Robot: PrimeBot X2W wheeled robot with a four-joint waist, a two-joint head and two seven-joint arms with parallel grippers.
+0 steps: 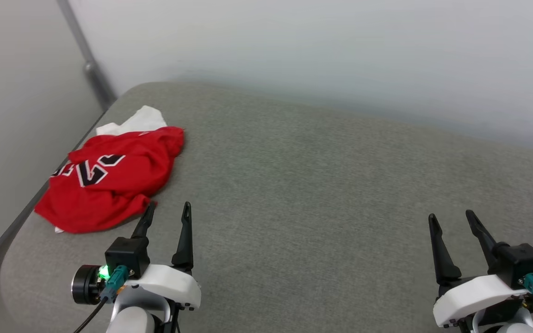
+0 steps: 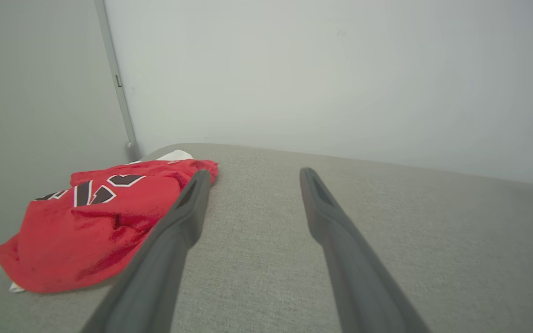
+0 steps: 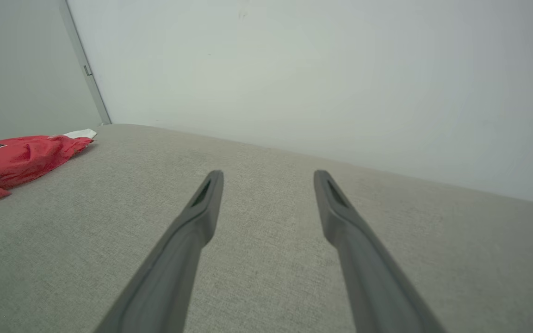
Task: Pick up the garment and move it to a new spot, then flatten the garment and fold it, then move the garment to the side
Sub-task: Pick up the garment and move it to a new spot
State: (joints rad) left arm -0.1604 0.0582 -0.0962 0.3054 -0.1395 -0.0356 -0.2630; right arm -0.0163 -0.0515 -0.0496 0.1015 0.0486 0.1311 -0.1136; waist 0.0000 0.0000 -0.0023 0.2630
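- The garment [image 1: 109, 185], a red jersey with a white sleeve showing at its far edge, lies crumpled in a heap at the left of the head view, close to the left edge of the grey fabric worktop [image 1: 317, 185].
- The left pincer [image 1: 168, 206] is at the lower left of the frame with its two dark fingers spread wide and nothing between them. One fingertip looks just beside the near hem of the jersey, but it is well above the table and does not touch the cloth.
- The right pincer [image 1: 450, 215] is at the lower right, equally wide open and empty, well apart from the cloth.
- Progress, as I judge it: nothing is done yet. The jersey is neither lifted, flattened nor folded, so the pick-up, the move to a new spot, the smoothing, the folding and the final shift aside all remain.
- Writing: large black characters outlined in white sit on the red front, near the left of the frame. Creases break them up and they cannot be read with certainty. No brand mark or label is visible.
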